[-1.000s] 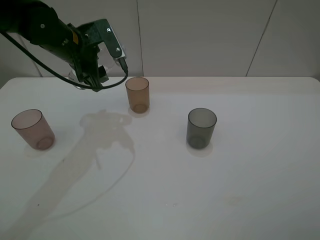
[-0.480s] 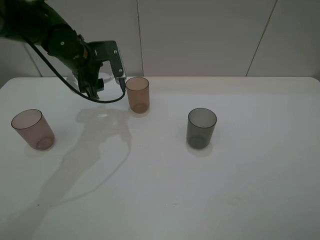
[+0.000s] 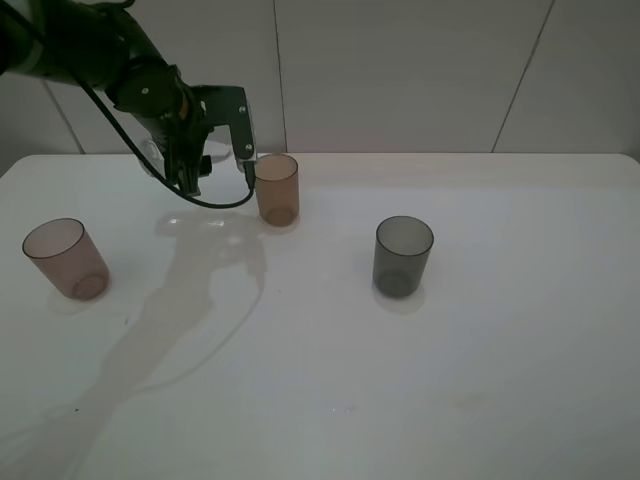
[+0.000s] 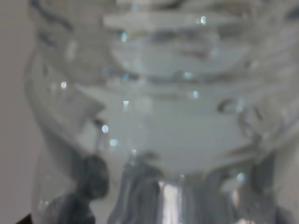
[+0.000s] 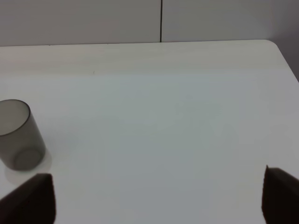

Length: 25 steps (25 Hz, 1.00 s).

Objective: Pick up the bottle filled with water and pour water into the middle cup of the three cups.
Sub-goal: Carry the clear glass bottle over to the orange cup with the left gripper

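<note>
The left gripper (image 3: 190,172) hangs above the far edge of the tabletop (image 3: 450,400), toward its far left corner, with its jaws pressed together on the bottle (image 3: 210,160). The bottle is off the surface and just beside the middle cup (image 3: 276,188), on that cup's left. From the high camera only a pale, glassy glint of the bottle shows against the dark arm, so its tilt cannot be told. In the left wrist view the bottle (image 4: 149,116) fills the picture: clear plastic, ridged threads, rounded shoulder and bright droplets, all blurred, with no lettering that can be read.

The middle cup stands upright near the far edge, left of centre. The pinkish-brown cup (image 3: 66,258) stands by the left edge, well apart from it. The smoky-grey cup (image 3: 403,256) stands near the middle of the tabletop. A black cable (image 3: 215,200) loops below the left gripper.

The right gripper (image 5: 159,198) has its two dark fingertips (image 5: 32,198) spread wide above bare tabletop, holding nothing, the grey cup (image 5: 18,135) off to one side.
</note>
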Motion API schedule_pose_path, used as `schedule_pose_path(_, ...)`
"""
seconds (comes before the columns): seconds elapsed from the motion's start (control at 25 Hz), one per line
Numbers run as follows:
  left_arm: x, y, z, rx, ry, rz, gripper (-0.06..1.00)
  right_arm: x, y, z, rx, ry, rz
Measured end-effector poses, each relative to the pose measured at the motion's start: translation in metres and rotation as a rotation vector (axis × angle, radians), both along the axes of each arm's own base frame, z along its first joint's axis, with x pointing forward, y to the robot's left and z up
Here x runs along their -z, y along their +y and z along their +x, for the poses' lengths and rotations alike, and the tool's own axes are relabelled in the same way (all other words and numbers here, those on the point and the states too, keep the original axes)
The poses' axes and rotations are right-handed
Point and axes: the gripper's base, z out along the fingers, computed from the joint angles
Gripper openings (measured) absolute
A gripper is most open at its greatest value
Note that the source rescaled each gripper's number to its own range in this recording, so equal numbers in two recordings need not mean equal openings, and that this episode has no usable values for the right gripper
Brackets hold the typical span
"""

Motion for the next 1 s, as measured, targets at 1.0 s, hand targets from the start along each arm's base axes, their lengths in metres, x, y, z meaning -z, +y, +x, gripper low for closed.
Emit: schedule_pose_path(1.0, -0.0030, -0.0043, 0.0081, 0.189, -0.110, 0.169, 0.02, 0.0000, 0.0000, 0.0000, 0.000, 0.000, 0.000)
